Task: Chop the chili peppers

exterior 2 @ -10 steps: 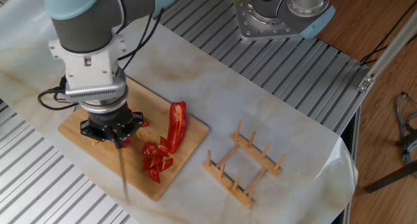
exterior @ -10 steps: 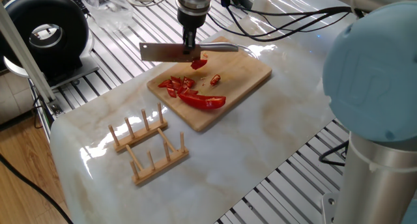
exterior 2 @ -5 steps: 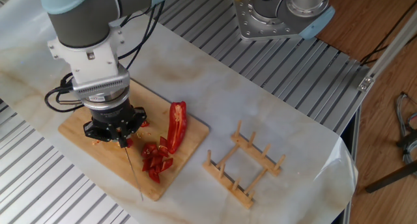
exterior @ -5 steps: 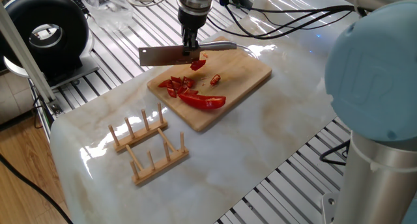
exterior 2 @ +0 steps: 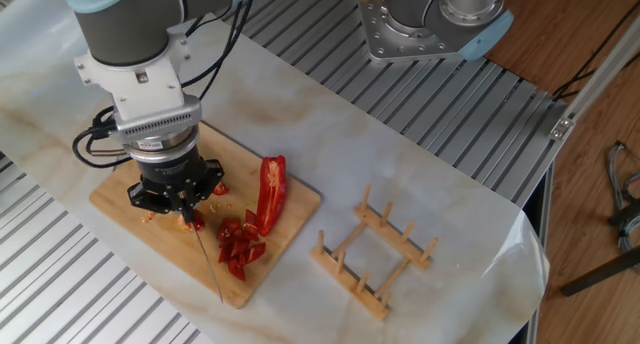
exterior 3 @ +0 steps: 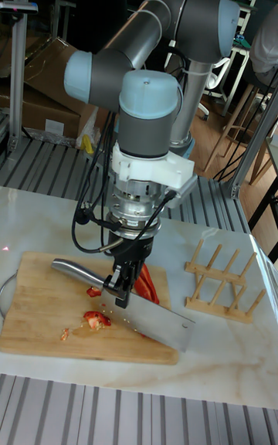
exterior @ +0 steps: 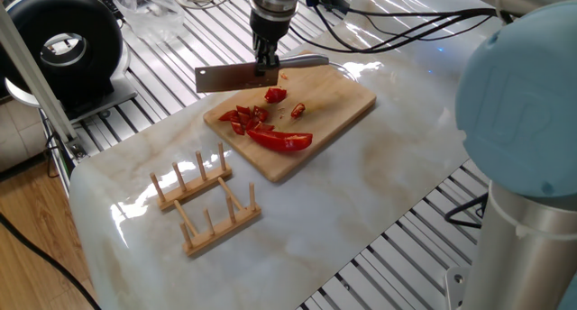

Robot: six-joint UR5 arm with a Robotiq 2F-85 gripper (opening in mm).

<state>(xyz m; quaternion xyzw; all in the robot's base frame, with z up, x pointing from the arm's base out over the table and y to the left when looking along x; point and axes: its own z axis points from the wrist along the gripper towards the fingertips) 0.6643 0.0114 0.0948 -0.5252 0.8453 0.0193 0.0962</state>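
Note:
A wooden cutting board [exterior: 347, 101] [exterior 2: 118, 197] [exterior 3: 35, 314] carries the chili peppers. One long red half [exterior: 281, 141] [exterior 2: 271, 189] [exterior 3: 148, 284] lies whole. A pile of cut red bits [exterior: 245, 118] [exterior 2: 238, 246] [exterior 3: 96, 320] sits beside it, and a loose bit [exterior: 275, 95] lies just under the knife. My gripper [exterior: 266, 62] [exterior 2: 183, 212] [exterior 3: 123, 289] points down over the board, shut on the blade of a cleaver, just in front of the handle. Its wide blade [exterior: 227, 77] [exterior 2: 207, 269] [exterior 3: 161, 324] hangs a little above the board near the bits.
A wooden slotted rack [exterior: 206, 199] [exterior 2: 375, 254] [exterior 3: 220, 275] stands on the marble tabletop beside the board. A black round device [exterior: 63, 44] sits at the far left, cables run behind the board, and a metal arm base [exterior 2: 430, 24] is at the right.
The gripper and cleaver have shifted slightly along the board and the blade has swung a little. One chili bit now shows clear below the blade. The peppers have not moved.

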